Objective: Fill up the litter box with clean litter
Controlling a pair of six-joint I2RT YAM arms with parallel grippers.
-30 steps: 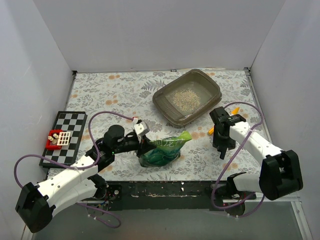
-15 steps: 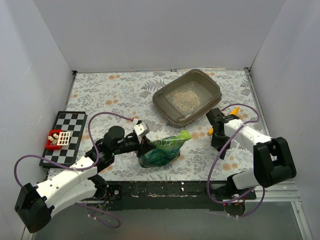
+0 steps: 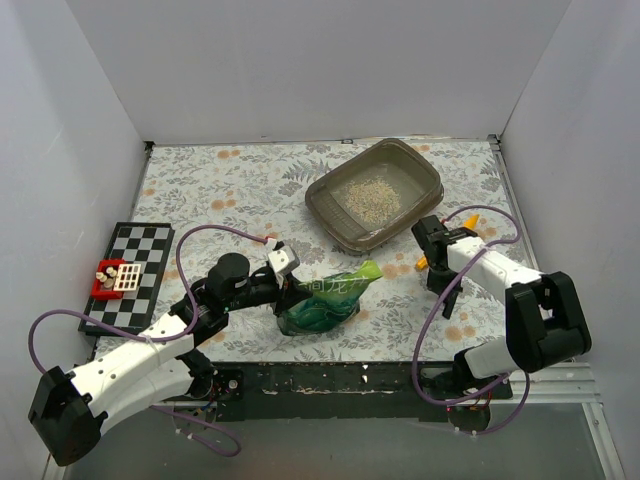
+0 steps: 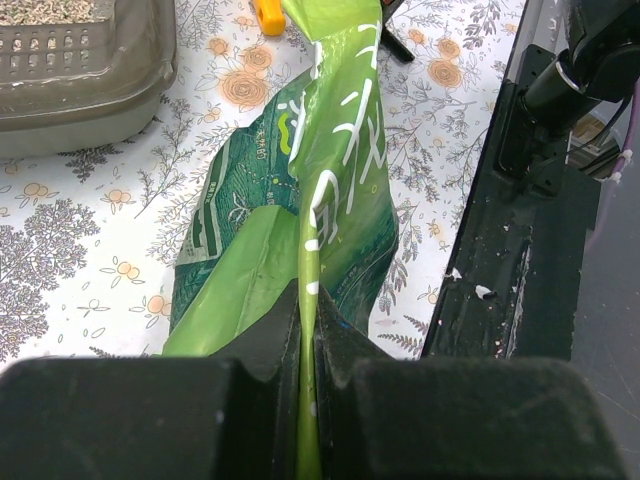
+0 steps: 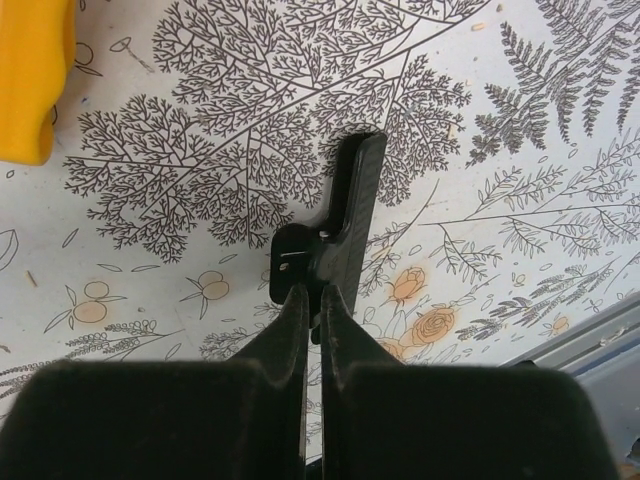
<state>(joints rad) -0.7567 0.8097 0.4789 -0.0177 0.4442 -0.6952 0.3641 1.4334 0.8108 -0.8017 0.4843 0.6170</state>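
My left fingers [image 4: 255,350] were clamped on a folded edge of the glossy green litter bag [image 4: 340,170], which lay slumped on the surface [image 3: 220,190]. The litter box [image 3: 346,165] stood at about 1 o'clock from the bag, apart from it. It held only a thin patch of clean litter [image 3: 368,193] in its middle, so I judged the filling far from done.

My right fingers [image 5: 285,335] were pressed together at 3 o'clock of the bag. A thin black piece [image 5: 345,215] showed just beyond their tips, and I could not tell whether they pinched it. The yellow scoop [image 5: 30,80] lay near them, not held.

I saw two risks. The slippery film could slide out of my single pinch when the bag was lifted. Also, with the right side giving no support, granules could pour on the surface short of the box.
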